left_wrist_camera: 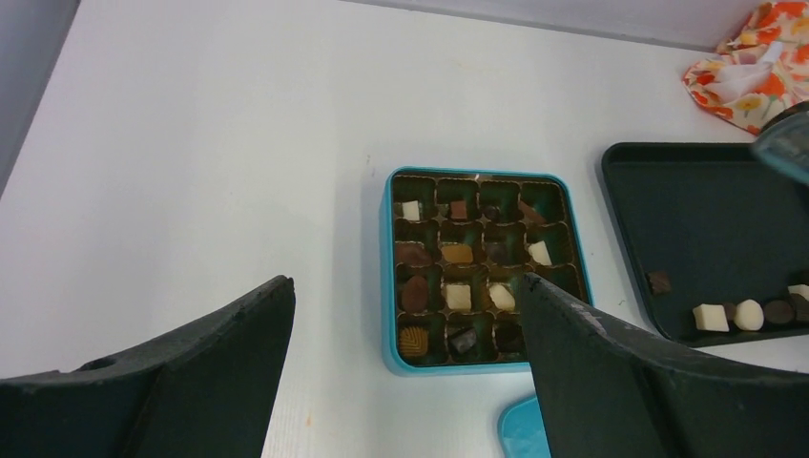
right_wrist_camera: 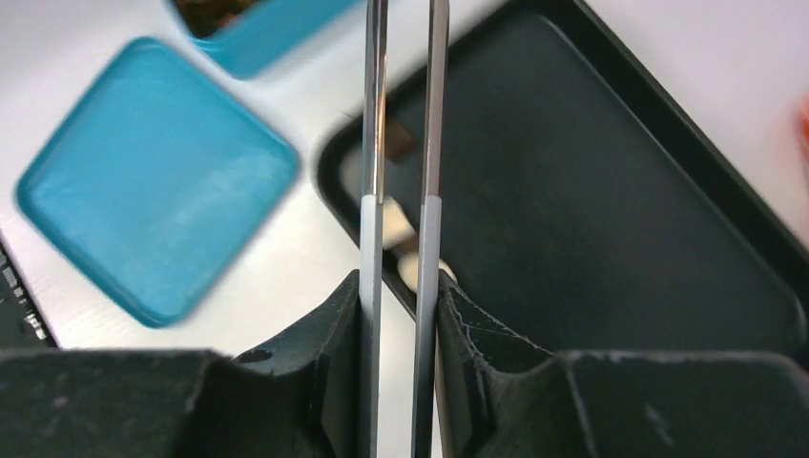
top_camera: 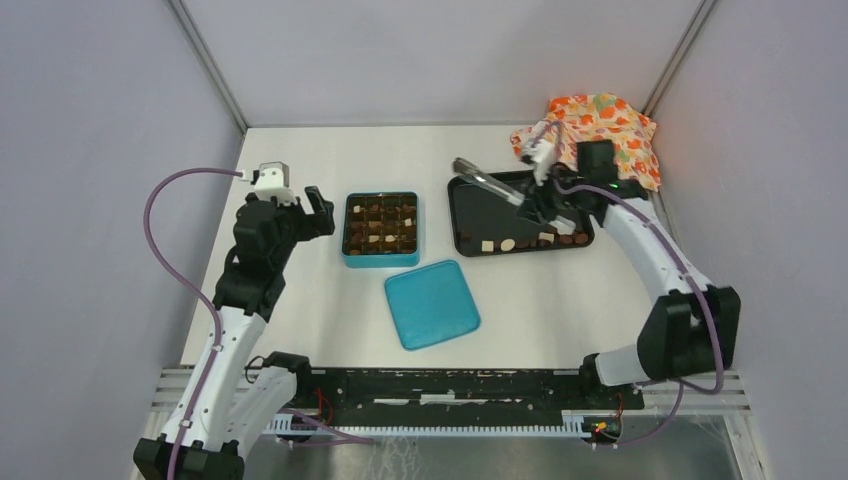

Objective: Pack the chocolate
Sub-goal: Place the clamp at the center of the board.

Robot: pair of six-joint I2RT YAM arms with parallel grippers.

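The chocolate lies in two places. Several pieces (left_wrist_camera: 458,298) fill cells of the open teal box (top_camera: 380,262). A row of pieces (top_camera: 530,240) lies along the near edge of the black tray (top_camera: 500,190). My right gripper (top_camera: 532,207) is shut on the metal tongs (top_camera: 485,182), whose tips reach over the tray's far left corner. In the right wrist view the gripper (right_wrist_camera: 399,286) squeezes both tong arms (right_wrist_camera: 373,143) with a narrow gap between them, and cream chocolates (right_wrist_camera: 396,227) show below. My left gripper (left_wrist_camera: 403,286) stands open and empty just left of the box (left_wrist_camera: 391,286).
The teal lid (top_camera: 432,303) lies flat in front of the box, between the arms. An orange flowery cloth (top_camera: 600,125) is bunched at the back right corner, behind the tray. Grey walls close in on the white table on both sides.
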